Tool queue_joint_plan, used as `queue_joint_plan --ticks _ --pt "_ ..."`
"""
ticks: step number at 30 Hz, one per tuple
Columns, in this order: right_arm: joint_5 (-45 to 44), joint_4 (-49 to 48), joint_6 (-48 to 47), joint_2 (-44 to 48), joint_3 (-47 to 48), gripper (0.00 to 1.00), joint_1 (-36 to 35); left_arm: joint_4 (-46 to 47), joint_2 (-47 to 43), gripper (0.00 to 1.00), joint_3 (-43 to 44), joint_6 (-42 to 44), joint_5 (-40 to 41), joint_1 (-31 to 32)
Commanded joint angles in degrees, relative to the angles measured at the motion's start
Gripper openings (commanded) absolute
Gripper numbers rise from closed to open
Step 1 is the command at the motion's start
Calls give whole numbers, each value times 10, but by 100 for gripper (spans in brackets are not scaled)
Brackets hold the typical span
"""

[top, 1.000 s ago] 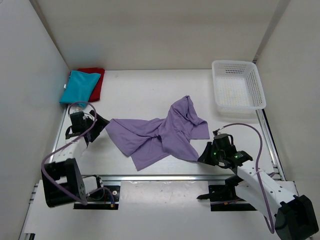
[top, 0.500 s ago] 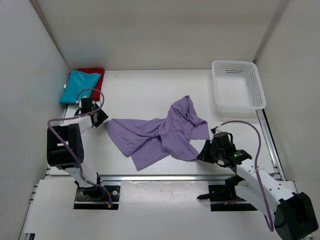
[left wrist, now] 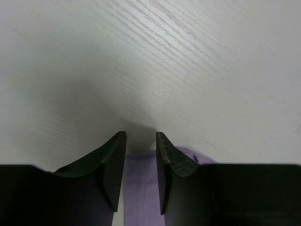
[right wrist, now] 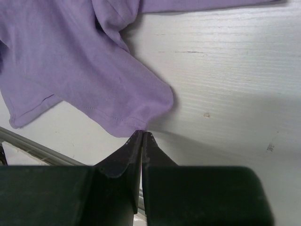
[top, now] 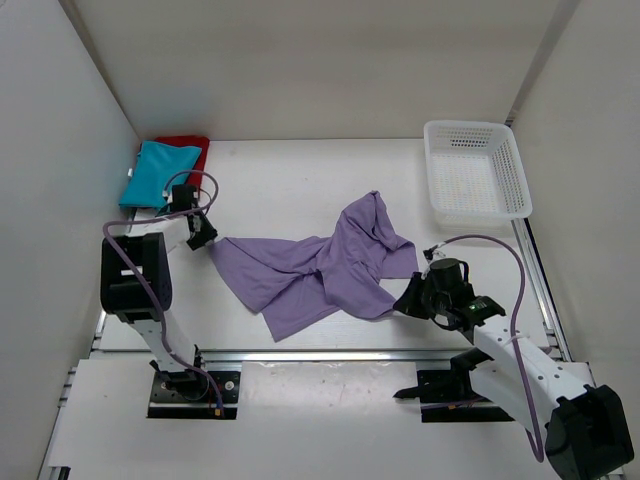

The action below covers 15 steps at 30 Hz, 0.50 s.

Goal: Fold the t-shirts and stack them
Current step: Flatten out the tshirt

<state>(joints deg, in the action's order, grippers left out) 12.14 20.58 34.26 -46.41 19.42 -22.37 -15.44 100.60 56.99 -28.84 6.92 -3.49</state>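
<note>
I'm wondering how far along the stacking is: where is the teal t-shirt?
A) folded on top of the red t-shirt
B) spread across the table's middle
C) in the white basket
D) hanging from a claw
A: the teal t-shirt lies folded on the red t-shirt at the far left; the lavender t-shirt is the spread one.

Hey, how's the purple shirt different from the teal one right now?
The lavender t-shirt lies unfolded and rumpled mid-table; the teal t-shirt is folded into a neat rectangle in the far left corner. The lavender one covers far more surface than the teal one. The lavender one rests on the bare table; the teal one sits on a folded red t-shirt. Both are plain cloth.
</note>
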Motion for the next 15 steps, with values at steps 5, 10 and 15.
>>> queue_joint_plan --ticks 5,10,15 --pt "3 -29 -14 20 25 0 2 -54 20 36 14 22 12 13" --pt "10 -30 -18 20 24 0 11 -65 13 46 5 24 16 16" --pt "16 -29 -24 24 32 0 13 -77 7 34 -1 34 19 20"
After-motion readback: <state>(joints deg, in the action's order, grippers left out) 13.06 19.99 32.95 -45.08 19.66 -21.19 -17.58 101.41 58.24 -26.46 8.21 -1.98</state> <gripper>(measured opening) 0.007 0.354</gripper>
